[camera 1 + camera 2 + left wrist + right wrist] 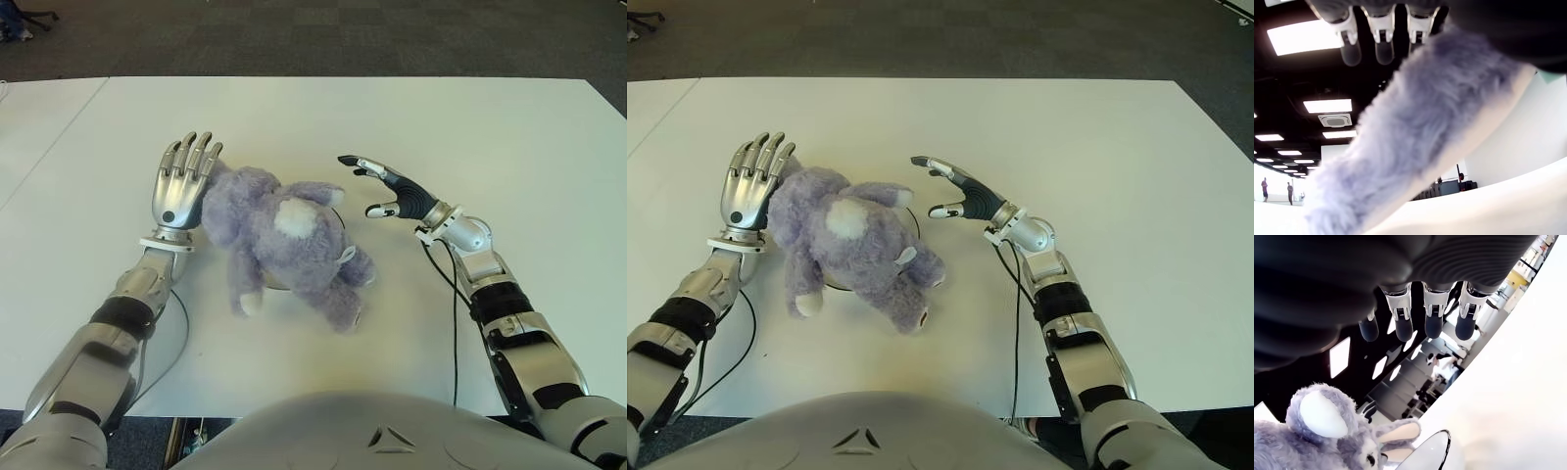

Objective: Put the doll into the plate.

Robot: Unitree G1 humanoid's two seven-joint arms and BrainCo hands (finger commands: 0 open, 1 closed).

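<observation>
The left hand (180, 189) is flat with its fingers (201, 155) straight and close together. The right hand (392, 191) is raised, fingers spread, holding nothing.

- Both eye views look forward and down from the head onto the white table (509, 127), sharing one scene.
- Each wrist view looks along its robot hand from very close and low, sharing the purple plush doll (1327, 440).
</observation>
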